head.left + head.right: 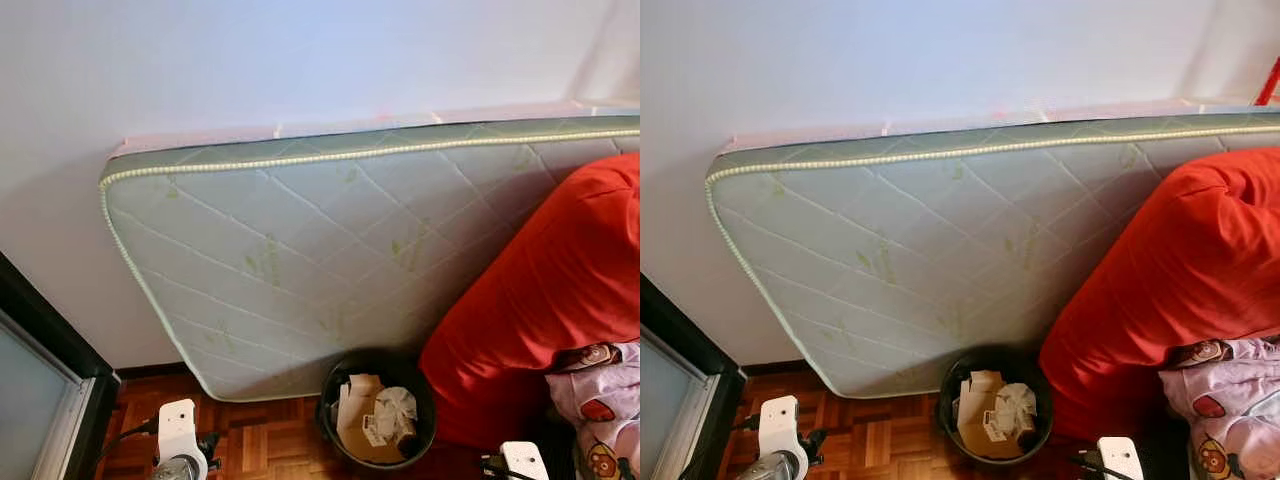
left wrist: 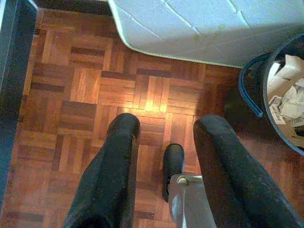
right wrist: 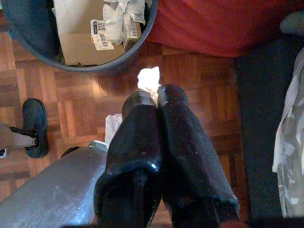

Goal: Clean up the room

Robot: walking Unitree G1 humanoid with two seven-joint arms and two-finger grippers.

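The right gripper (image 3: pixel 153 97) has its two black fingers pressed together on a scrap of white tissue (image 3: pixel 149 79), which sticks out just past the fingertips. It hangs above the wood floor (image 3: pixel 199 90), just short of the bin (image 3: pixel 114 65) and not yet over its rim. A second pale scrap (image 3: pixel 113 127) shows on the floor just beside the fingers, farther from the bin.

The left gripper (image 2: pixel 166 130) is spread wide and holds nothing, pointing down at the floor beside the bin, near the mattress (image 2: pixel 199 28).

The bin is dark and round, already holding cardboard (image 1: pixel 362 420) and crumpled paper (image 1: pixel 396 408). It stands against the foot of the mattress, which leans on the white wall (image 1: pixel 250 60), with a red cushion (image 1: pixel 540 290) touching its other side.

The main risk is judged to be letting go too soon: with the tissue short of the rim, it would flutter onto the floor. The tissue is light, so it may also cling to a finger when the grip opens. Reaching further could knock the rim and tip the bin.
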